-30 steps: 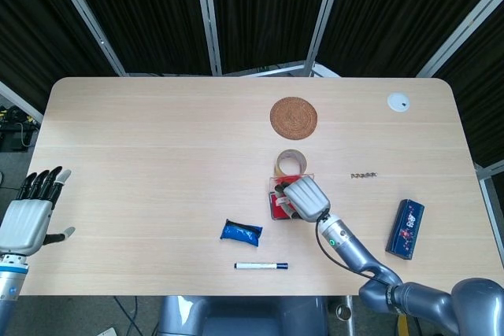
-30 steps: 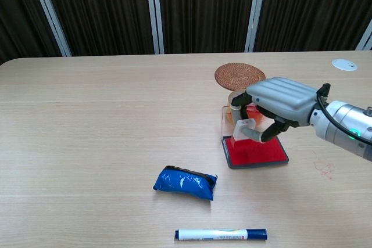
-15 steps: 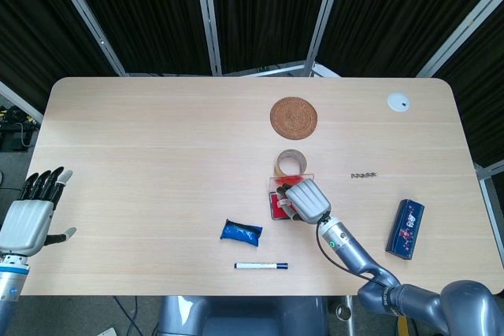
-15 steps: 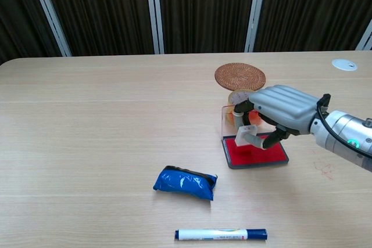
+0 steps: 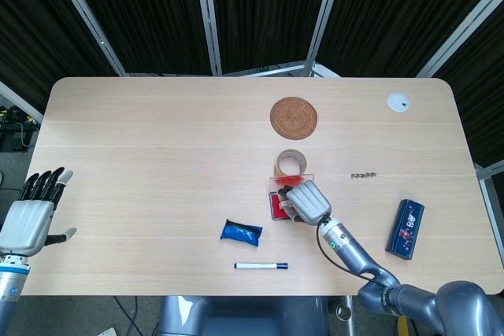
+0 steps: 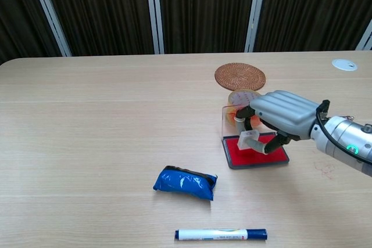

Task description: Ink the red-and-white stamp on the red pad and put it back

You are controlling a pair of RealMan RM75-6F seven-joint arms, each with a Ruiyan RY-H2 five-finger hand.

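Note:
My right hand (image 6: 280, 116) grips the small white-bodied stamp (image 6: 250, 139) from the right and holds its base down against the red ink pad (image 6: 273, 157). The pad lies flat mid-table, right of centre, with its clear lid (image 6: 226, 118) standing up at the back. In the head view the right hand (image 5: 305, 201) covers the stamp and most of the red pad (image 5: 276, 208). My left hand (image 5: 31, 218) hangs off the table's left edge, fingers apart and holding nothing.
A woven coaster (image 6: 239, 76) and a tape roll (image 6: 244, 94) lie just behind the pad. A blue pouch (image 6: 185, 182) and a marker (image 6: 221, 234) lie nearer the front. A blue case (image 5: 405, 228) and a white disc (image 5: 398, 101) are at the right.
My right hand has come down with the stamp, from above the pad's left part onto its red surface. The left hand has stayed put.

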